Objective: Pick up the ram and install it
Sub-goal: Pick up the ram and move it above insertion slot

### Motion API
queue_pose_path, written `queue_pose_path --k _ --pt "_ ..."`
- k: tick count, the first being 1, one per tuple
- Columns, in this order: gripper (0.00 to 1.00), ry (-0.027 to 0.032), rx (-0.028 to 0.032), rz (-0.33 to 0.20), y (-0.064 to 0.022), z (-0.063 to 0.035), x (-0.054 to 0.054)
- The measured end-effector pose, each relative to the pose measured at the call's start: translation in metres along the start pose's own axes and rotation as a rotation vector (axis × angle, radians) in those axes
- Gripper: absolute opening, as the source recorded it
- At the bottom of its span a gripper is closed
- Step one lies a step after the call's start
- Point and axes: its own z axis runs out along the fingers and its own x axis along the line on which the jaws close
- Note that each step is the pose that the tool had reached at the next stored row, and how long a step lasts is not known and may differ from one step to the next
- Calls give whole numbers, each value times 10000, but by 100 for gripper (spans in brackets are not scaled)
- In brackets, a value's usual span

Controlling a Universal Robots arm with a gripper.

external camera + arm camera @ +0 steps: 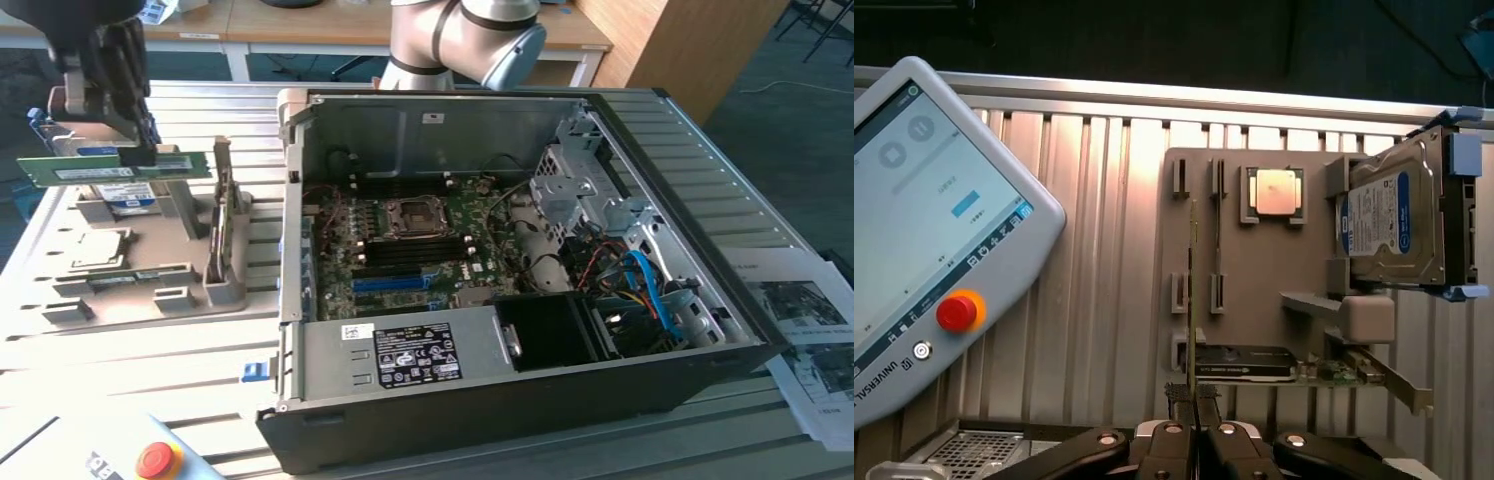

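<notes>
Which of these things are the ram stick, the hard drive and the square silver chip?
ram stick (pixel 67 172), exterior view, on the flat face of the green board.
hard drive (pixel 1374 225), wrist view, on its label.
square silver chip (pixel 1274 192), wrist view, centre of its metal top.

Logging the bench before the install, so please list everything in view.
ram: two, green, one held in the air over the tray, one on tray
tray: one, grey, at the exterior view's left of the case
hard drive: one, silver with blue label, on tray
processor chip: one, silver, on tray
expansion card: one, dark, on tray
computer case: one, black, open, mid-table
teach pendant: one, grey with red button, on table
papers: a few, white, exterior view's right
robot arm: one, grey, behind case
gripper: one, black, shut on ram
</notes>
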Motion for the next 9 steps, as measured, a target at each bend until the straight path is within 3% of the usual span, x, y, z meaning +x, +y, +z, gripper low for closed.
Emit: queue_pose_path --k 1,9 --pt "12 0 -14 1 -78 -5 5" --pt "12 -2 -42 1 -242 -14 14"
